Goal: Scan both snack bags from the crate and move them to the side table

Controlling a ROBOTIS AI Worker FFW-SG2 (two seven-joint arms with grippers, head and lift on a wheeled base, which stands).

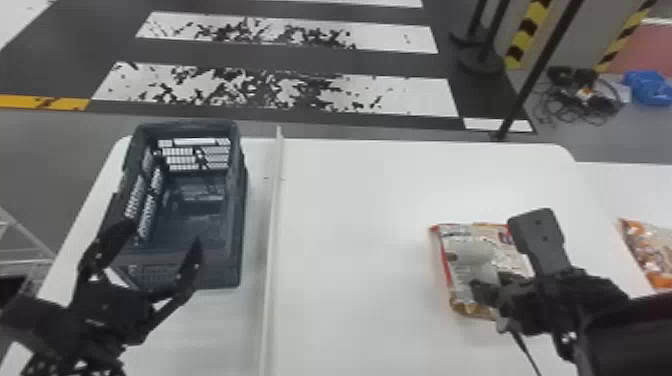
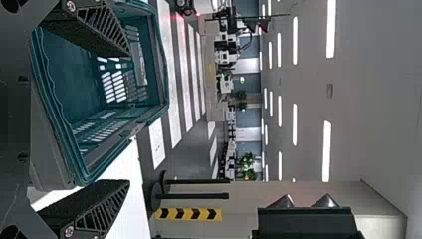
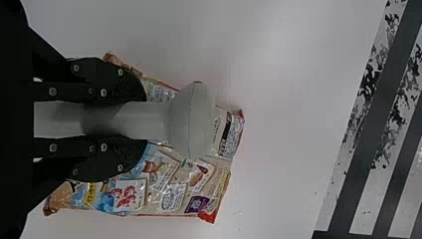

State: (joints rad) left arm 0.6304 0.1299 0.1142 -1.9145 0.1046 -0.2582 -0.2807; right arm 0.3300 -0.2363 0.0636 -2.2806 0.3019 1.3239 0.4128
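**Left gripper [image 1: 159, 240] Gaping at the Crate [image 1: 240, 200]; Right Gripper [image 1: 492, 285] Gripping a Scanner [image 1: 470, 252]**

The left gripper is holding its two fingers wide apart at the crate's near end; whether either is touching the rim, I cannot tell. The right gripper is closing its fingers around the handle of the grey handheld scanner, one finger pressing on each side, and the scanner's rounded head is hovering over a snack bag [image 3: 174, 194]. Whether head and bag are touching, I cannot tell.

The dark, slotted crate is sitting on the left part of a white table [image 1: 350, 200], beside a raised white strip [image 1: 274, 225] that is running from the far edge towards the robot. Right of the strip, the bag under the scanner is lying flat. Farther right, a second snack bag [image 1: 650, 255] is resting on the side table [image 1: 620, 182], partly leaving the head view.

Beyond, a yellow floor band [image 1: 45, 102] is showing at left, broad white stripes [image 1: 280, 92] are crossing the dark floor, and black stands [image 1: 481, 62], yellow-and-black tape [image 1: 527, 30], tangled cables [image 1: 575, 105] and something blue [image 1: 647, 87] are occupying the right.
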